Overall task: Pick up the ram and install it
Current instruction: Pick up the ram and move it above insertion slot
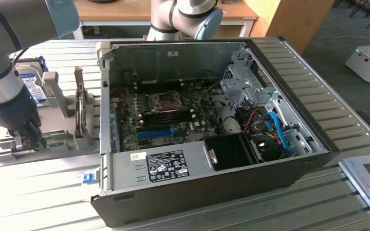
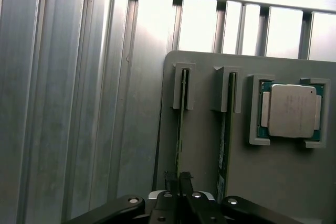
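You'll get little writing out of this. The black label with white print (image 1: 165, 166) on the silver power supply (image 1: 124, 174), inside the open black computer case (image 1: 236, 199), is too small to read. So is the blue-and-white label on the boxy silver hard drive (image 1: 29, 83). The square silver processor (image 2: 290, 109) shows only faint marks on its lid.

Your silver-and-grey arm (image 1: 2, 82) reaches steeply down at the exterior view's left of the case. Its wrist points at the flat grey holder plate (image 2: 205, 145) on the slatted aluminium table (image 2: 79, 108). The black end effector (image 2: 178, 179) is nearly closed. Its fingers pinch the edge of the thin green ram stick (image 2: 181, 129), which stands on edge in its slot (a second green stick (image 2: 226, 129) stands just beside it).
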Tool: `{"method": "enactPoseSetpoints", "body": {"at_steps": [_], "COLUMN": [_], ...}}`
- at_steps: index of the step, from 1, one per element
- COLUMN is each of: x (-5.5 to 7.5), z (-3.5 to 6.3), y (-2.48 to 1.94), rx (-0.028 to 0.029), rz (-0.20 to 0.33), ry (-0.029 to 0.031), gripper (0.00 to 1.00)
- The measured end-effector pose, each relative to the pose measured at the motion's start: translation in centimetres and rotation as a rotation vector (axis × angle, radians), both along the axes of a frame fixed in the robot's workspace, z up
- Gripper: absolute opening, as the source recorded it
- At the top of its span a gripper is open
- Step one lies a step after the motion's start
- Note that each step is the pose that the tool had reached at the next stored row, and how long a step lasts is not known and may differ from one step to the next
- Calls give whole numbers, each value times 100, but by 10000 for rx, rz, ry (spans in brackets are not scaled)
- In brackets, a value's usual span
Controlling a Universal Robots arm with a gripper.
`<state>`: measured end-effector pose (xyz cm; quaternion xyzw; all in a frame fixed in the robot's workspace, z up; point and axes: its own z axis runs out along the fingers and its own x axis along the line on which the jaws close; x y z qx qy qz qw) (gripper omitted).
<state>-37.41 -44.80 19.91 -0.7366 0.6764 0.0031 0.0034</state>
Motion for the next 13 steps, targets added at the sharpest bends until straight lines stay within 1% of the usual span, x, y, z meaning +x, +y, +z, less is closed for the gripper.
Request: {"method": "enactPoseSetpoints", "body": {"at_steps": [1, 13], "x": [0, 0], "z": [0, 11], "y": [0, 0], "rx": [-1, 1], "rz": [1, -21], "ry": [0, 1], "gripper": [12, 12]}}
